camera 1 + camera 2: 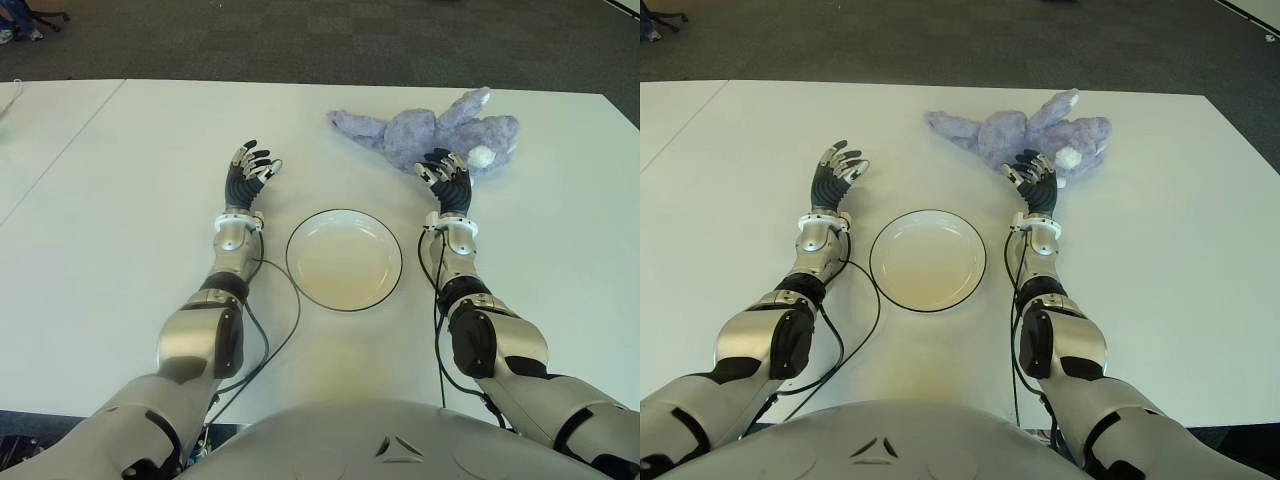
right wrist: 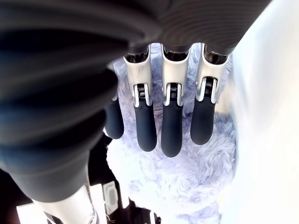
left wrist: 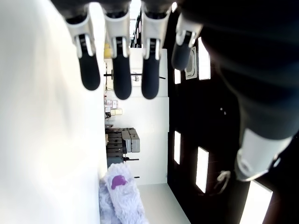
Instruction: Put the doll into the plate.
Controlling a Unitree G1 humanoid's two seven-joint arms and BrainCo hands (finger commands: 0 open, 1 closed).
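Step in hand: reach for the grasp; nothing lifted yet.

Fluffy lavender plush doll point(image 1: 430, 130) lies flat on the white surface point(image 1: 120, 200), toward its far edge and right of centre. Round white plate with a thin dark rim point(image 1: 344, 259) sits empty nearer the front edge, between the two forearms and well apart from the doll.

Right hand point(image 1: 447, 180) is at the doll's near side. In its wrist view the fingers point(image 2: 171, 126) are extended and apart, hanging over the fur; they hold nothing. Contact with the plush cannot be told.

Left hand point(image 1: 250, 170) shows beside the plate's far-left side, fingers point(image 3: 122, 70) spread, empty.

Next move, as judged: advance and lower the right hand onto the body of the doll, curl the fingers around a thick part, lift, then carry back toward the front edge to the plate. The soft plush will likely compress, so a deep wrap seems needed.
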